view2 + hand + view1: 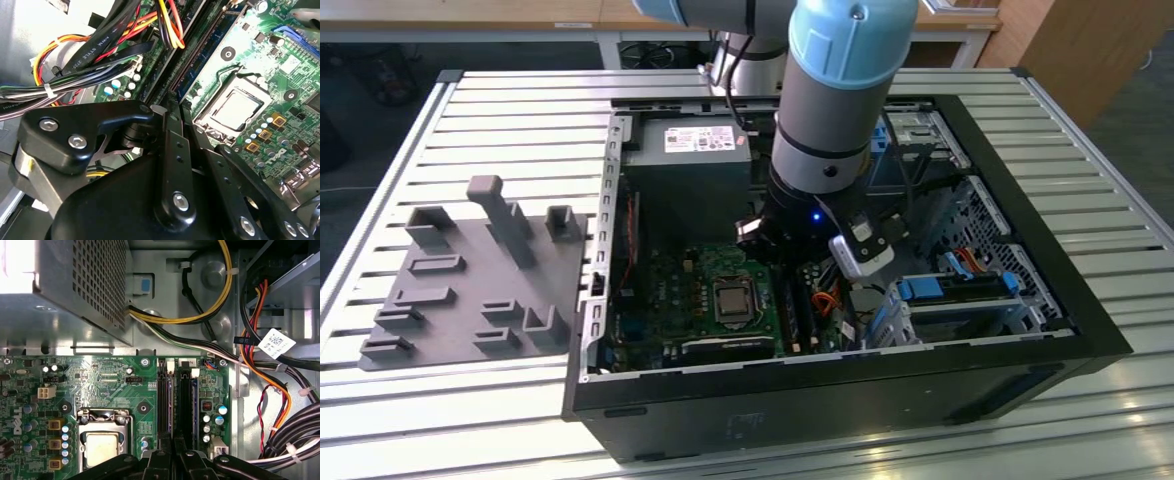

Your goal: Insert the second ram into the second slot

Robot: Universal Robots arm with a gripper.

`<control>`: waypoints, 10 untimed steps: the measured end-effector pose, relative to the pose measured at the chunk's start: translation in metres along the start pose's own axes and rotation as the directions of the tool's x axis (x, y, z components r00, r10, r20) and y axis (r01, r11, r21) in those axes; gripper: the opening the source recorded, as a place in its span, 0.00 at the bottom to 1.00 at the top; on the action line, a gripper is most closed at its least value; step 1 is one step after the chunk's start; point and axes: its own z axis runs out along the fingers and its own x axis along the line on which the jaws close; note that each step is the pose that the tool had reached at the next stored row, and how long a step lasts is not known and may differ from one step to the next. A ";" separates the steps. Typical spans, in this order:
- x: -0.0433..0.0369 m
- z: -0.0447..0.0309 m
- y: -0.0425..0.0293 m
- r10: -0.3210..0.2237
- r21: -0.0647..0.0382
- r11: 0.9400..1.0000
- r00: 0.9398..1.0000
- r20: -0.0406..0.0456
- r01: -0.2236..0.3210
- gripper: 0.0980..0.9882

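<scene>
The second ram (193, 405) looks like it's sitting in its slot, lower centre of the first wrist view, gripper (172, 452) right over it. Can't tell if it's clamped or fully seated yet.

The arm (834, 90) is light blue over grey, with black at the wrist and a small blue light. The computer case (854, 400) is black outside, bare grey metal inside. The motherboard (125, 390) is green, dotted with gold squares and blue-topped capacitors, around a silver processor socket (102, 447). The power supply (75, 285) is grey with a perforated grid pattern. The cables (260, 365) run yellow, orange, red, white and black. The holder tray (467, 280) on the exterior view's left is plain grey. The tabletop (520, 120) is silver-white, ribbed in parallel stripes. The black fingers (175, 150) carry silver screws.
</scene>
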 end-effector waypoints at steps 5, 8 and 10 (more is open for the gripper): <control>-0.0001 0.0019 0.0000 0.000 0.000 1.000 1.000 0.000 0.000 0.04; -0.0001 0.0023 -0.0001 0.000 0.001 1.000 1.000 0.000 0.000 0.04; -0.0002 0.0024 -0.0001 0.000 0.001 1.000 1.000 0.000 0.000 0.04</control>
